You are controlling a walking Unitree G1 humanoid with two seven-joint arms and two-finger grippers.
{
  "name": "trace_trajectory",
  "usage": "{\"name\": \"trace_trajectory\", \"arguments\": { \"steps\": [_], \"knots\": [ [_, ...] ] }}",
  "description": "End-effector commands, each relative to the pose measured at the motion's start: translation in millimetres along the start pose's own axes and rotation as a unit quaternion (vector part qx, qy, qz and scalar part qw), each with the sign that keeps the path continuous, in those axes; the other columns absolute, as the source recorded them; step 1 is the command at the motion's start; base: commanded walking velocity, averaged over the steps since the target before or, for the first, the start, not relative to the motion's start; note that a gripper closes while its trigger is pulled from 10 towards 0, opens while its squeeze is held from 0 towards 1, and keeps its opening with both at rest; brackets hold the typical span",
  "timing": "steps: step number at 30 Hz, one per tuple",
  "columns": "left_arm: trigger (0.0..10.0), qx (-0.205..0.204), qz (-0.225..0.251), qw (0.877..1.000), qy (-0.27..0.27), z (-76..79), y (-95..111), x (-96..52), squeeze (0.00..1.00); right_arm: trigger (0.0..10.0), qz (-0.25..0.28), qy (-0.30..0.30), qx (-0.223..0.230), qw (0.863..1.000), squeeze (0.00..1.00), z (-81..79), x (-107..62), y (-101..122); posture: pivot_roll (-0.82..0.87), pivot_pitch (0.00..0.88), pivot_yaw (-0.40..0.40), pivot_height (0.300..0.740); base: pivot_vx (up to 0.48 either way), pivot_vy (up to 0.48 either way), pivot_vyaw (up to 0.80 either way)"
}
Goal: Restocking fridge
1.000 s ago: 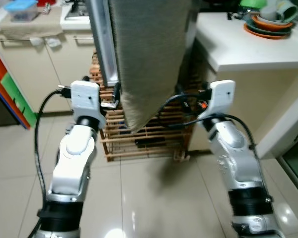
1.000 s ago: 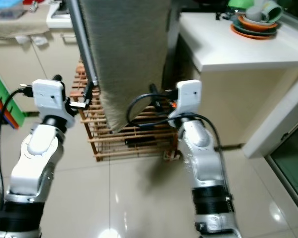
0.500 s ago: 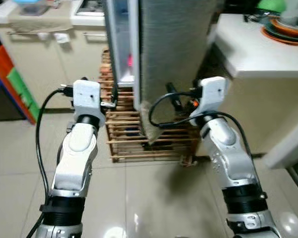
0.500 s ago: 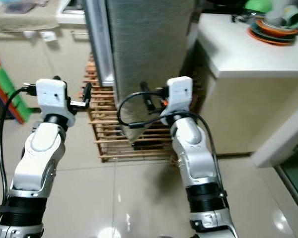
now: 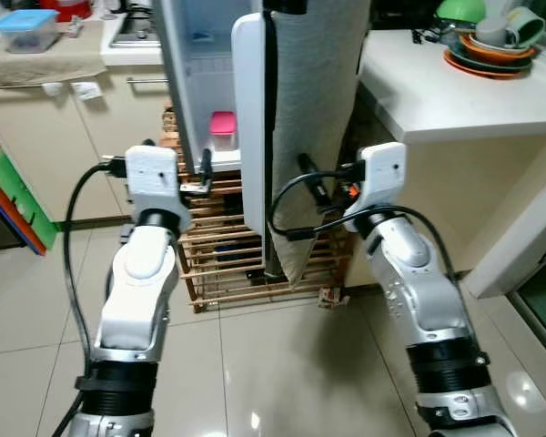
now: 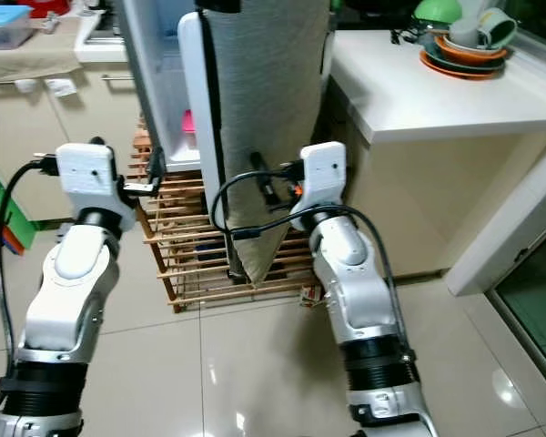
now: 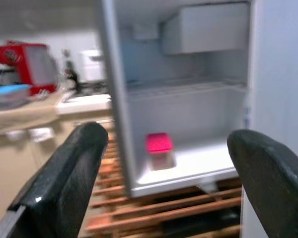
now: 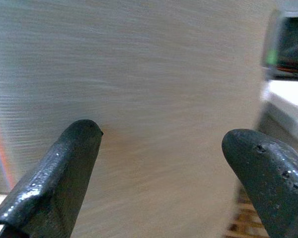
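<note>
Both claws spread — fridge door [image 5: 251,118] now ajar; pink container [image 7: 159,148] revealed

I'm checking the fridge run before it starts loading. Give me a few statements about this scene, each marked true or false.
1. The fridge door stands open. True.
2. A pink container sits inside the fridge. True.
3. The left gripper grips the pink container. False: its jaws are open, empty, short of the fridge.
4. The fridge stands on a wooden rack. True.
5. The stacked dishes sit on the floor. False: they are on the white counter.
</note>
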State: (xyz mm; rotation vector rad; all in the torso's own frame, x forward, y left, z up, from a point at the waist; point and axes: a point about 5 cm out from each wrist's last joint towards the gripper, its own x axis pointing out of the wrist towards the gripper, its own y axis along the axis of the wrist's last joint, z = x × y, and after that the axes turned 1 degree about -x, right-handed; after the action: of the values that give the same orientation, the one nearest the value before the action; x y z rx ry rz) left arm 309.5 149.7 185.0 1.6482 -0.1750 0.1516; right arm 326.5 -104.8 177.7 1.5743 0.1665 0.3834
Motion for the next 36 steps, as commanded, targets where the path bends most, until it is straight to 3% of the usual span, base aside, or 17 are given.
{"name": "trace_trajectory", "arguments": {
  "steps": [1,8,14,18,23,28,31,36],
  "knots": [
    [10.0,0.008,0.005,1.0,0.006,-6.0,2,-0.6,0.0,10.0,-0.004,0.006,0.007,1.0,0.0,-3.7,2.9,-1,-0.08,0.0,0.001,0.74,0.454,0.0,0.0],
    [10.0,0.005,0.005,1.0,-0.004,-3.6,2,-0.5,0.0,10.0,-0.003,0.021,0.015,1.0,0.0,-13.5,11.7,-2,-0.08,0.0,0.001,0.74,0.454,0.0,0.0],
    [10.0,-0.003,0.015,1.0,0.025,-8.4,4,-1.1,0.0,10.0,0.002,0.07,0.021,0.997,0.0,-44.3,29.0,2,-0.08,0.0,-0.001,0.74,0.152,0.0,0.0],
    [10.0,-0.002,0.015,0.999,0.037,-11.1,4,-2.5,0.0,10.0,0.008,0.091,0.014,0.996,0.0,-53.8,32.4,5,-0.07,0.0,-0.005,0.74,0.0,0.0,0.0],
    [10.0,0.016,0.015,0.998,0.066,-17.6,4,-5.5,0.0,10.0,0.002,0.076,0.017,0.997,0.0,-41.3,29.1,0,-0.07,0.0,-0.015,0.74,0.0,0.0,0.0],
    [10.0,0.032,0.008,0.991,0.132,-37.4,2,-5.9,0.0,10.0,0.001,0.069,0.019,0.997,0.0,-38.8,26.0,-3,-0.07,0.0,-0.015,0.74,0.0,0.0,0.0],
    [10.0,0.033,0.008,0.991,0.127,-36.3,3,-5.6,0.0,10.0,0.004,0.065,0.019,0.998,0.0,-36.4,23.7,0,-0.07,0.0,-0.011,0.74,0.0,0.0,0.0],
    [10.0,0.027,-0.008,0.997,0.069,-21.1,-5,-8.8,0.0,10.0,0.014,0.02,0.01,1.0,0.0,-13.1,9.4,6,-0.07,0.0,-0.014,0.74,0.0,0.0,0.0]
  ]
}}
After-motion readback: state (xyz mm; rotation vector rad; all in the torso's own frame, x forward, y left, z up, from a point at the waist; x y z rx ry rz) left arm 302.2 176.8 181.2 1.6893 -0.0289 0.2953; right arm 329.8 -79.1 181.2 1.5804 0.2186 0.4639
